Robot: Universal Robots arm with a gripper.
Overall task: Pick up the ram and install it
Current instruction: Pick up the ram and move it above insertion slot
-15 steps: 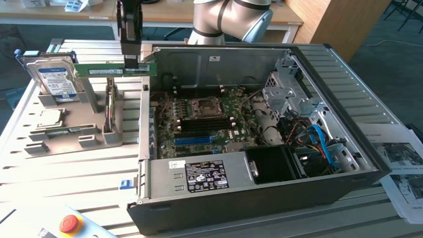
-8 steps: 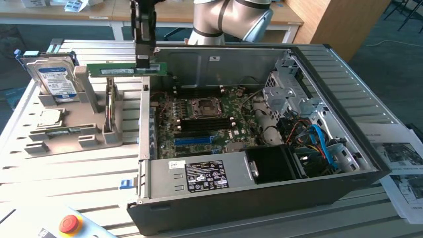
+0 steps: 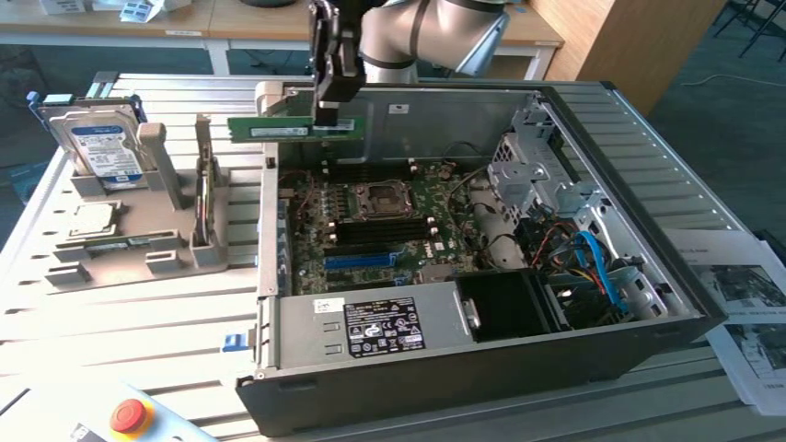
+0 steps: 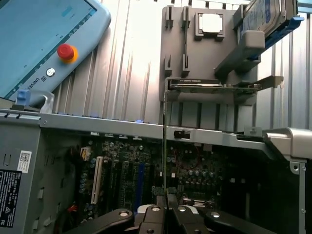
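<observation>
The ram [image 3: 294,128] is a long green circuit-board stick held level in the air, above the far wall of the open computer case [image 3: 639,313] on the exterior view's left. My gripper [image 3: 329,115] comes down from above and is shut on the stick near one end. In the wrist view the ram [image 4: 165,146] shows edge-on as a thin line running away from my gripper [image 4: 165,202], whose fingers are pressed against it. Below lies the motherboard [image 3: 381,221] with its black memory slots [image 3: 368,171].
A grey fixture [image 3: 123,253] on the exterior view's left holds a hard drive [image 3: 105,147], a processor [image 3: 92,219] and an upright card [image 3: 204,184]. A blue slot strip [image 3: 364,260], power supply [image 3: 368,327], drive cage [image 3: 540,166] and cables fill the case. A teach pendant [image 3: 129,416] lies near the front; papers [image 3: 749,295] lie on the right.
</observation>
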